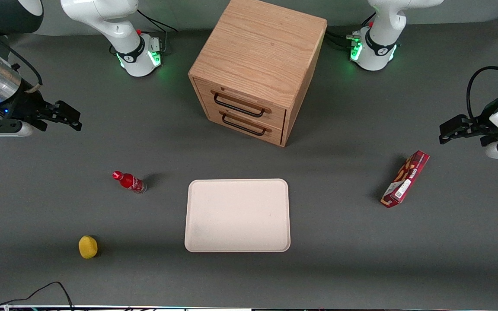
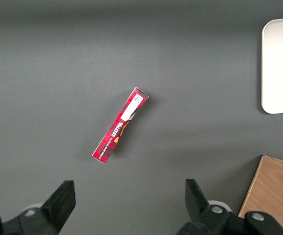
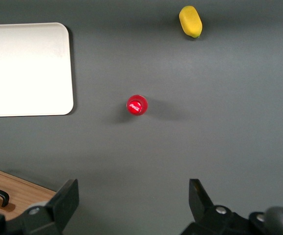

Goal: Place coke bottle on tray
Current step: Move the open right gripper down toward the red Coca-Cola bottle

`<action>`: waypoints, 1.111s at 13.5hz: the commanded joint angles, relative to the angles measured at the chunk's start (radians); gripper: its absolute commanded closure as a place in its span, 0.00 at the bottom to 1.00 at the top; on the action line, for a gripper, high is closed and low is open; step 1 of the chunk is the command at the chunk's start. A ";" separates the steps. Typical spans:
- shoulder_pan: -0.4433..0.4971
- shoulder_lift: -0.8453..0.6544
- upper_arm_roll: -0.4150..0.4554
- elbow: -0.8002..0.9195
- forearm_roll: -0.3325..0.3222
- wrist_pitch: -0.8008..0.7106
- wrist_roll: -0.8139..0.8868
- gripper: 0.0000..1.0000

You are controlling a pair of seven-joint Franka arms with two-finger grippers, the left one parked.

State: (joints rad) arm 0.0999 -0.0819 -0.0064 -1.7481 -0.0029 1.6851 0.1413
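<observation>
I see the coke bottle point(image 1: 129, 181) standing upright on the grey worktop point(image 1: 344, 242), red cap up, red label, clear base; in the right wrist view I look straight down on its cap point(image 3: 137, 105). It stands on the bare surface beside the tray point(image 1: 237, 215), apart from it, toward the working arm's end of the worktop. Nothing touches it.

Tray: cream-beige, flat, rounded corners, low rim, lying near the middle of the worktop. Nothing lies on it. One end of it shows in the right wrist view point(image 3: 29, 68), with a gap of grey worktop between that end and the bottle cap.

The claw point(image 1: 65, 115) hangs above the worktop at the working arm's end, farther from the front camera than the bottle and well apart from it. Its fingers point(image 3: 67, 199) stand wide apart and hold nothing.

The yellow ball point(image 1: 87, 247) lies nearer to the front camera than the bottle, well apart from both bottle and tray. The wooden drawer cabinet point(image 1: 257, 69) stands farther from the front camera than the tray, with two dark handles on its drawer fronts, both drawers closed. The red snack box point(image 1: 405, 179) lies flat toward the parked arm's end of the worktop, well apart from the tray.
</observation>
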 commanded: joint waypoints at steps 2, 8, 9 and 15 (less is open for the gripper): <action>-0.005 0.033 -0.007 0.062 0.021 -0.047 -0.028 0.00; -0.014 0.128 -0.001 0.064 0.058 -0.012 -0.022 0.00; -0.016 0.129 -0.001 0.032 0.058 0.022 -0.029 0.00; -0.012 0.128 0.003 -0.253 0.057 0.398 -0.042 0.00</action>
State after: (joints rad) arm 0.0968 0.0699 -0.0096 -1.9064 0.0314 1.9820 0.1338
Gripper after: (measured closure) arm 0.000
